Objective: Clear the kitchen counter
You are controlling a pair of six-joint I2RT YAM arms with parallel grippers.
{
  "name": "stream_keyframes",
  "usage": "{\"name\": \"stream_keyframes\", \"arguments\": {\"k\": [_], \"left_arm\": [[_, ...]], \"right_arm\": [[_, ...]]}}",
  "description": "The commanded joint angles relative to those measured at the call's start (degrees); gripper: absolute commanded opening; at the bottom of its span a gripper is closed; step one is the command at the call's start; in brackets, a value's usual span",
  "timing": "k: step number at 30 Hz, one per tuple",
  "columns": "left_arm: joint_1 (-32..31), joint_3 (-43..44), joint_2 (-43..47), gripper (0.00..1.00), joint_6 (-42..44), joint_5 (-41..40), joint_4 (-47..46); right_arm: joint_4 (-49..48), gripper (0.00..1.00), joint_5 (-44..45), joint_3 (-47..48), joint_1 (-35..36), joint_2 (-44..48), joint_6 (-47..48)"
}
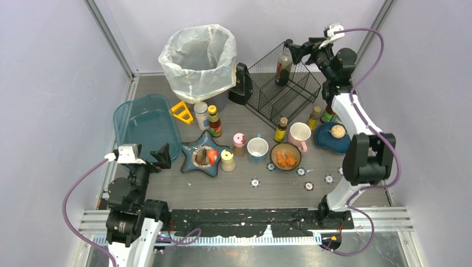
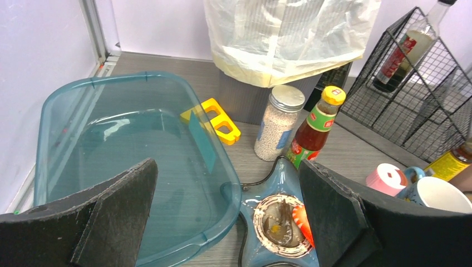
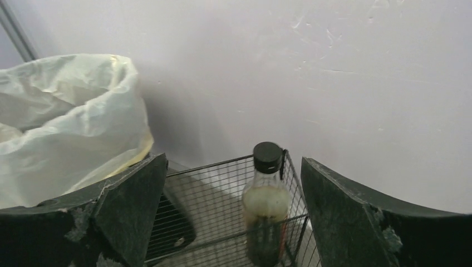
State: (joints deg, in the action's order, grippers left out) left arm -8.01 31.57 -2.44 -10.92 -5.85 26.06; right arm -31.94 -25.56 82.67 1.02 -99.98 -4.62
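**A:** so where's everything sitting right now?

**B:** the bench [image 1: 222,192] is the dark wood-grain top filling the floor between the lilac walls, and it's loaded. Teal tub [image 1: 142,125] on the left, white-bagged bin [image 1: 197,55] at the back, black wire rack [image 1: 278,97] to the right of the bin.

**A:** and the arms?

**B:** left claw [image 1: 149,159] is held level well above the bench at the near left, fingers spread wide, nothing in it. Its wrist cam looks over the tub's near rim and a blue star-shaped dish [image 2: 281,175] just beside the tub. Right claw [image 1: 298,50] is up at the back above the rack, also spread wide and holding nothing. 1 dark-capped bottle [image 3: 266,206] sits in the rack. On the wrist cam it shows between the 2 fingers with a clear gap on each side.

**A:** rest of the mess?

**B:** a blue mug [image 1: 257,149], a pink mug [image 1: 299,135], a bowl of orange bits [image 1: 285,157], a yellow-capped sauce bottle [image 1: 214,121] and a grain jar [image 1: 201,115], loosely spread mid-bench. Small round caps [image 1: 255,182] lie scattered nearer the arms.
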Motion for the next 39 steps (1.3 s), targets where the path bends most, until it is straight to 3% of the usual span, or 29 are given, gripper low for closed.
{"name": "stream_keyframes", "arguments": {"k": [1,11,18,27,39], "left_arm": [[-1.83,1.35,0.79,0.99,-0.95,1.23,-0.81],[-4.49,1.52,-0.14,0.99,-1.38,1.45,-0.41],[-4.82,1.76,-2.98,0.99,-1.56,1.99,-0.44],[-4.82,2.66,-9.05,0.99,-1.47,2.09,0.57],[-4.82,3.57,-13.71,0.99,-1.65,3.13,1.77]], "right_arm": [[6.83,0.95,-0.13,-6.87,0.13,10.4,-4.42],[18.4,0.95,4.52,-24.03,8.88,27.37,0.19],[16.67,0.96,9.03,-31.36,18.33,31.69,1.22],[8.31,0.98,8.21,-32.82,28.52,25.55,3.97],[-7.03,0.94,6.7,-26.71,36.71,6.17,6.05]]}}
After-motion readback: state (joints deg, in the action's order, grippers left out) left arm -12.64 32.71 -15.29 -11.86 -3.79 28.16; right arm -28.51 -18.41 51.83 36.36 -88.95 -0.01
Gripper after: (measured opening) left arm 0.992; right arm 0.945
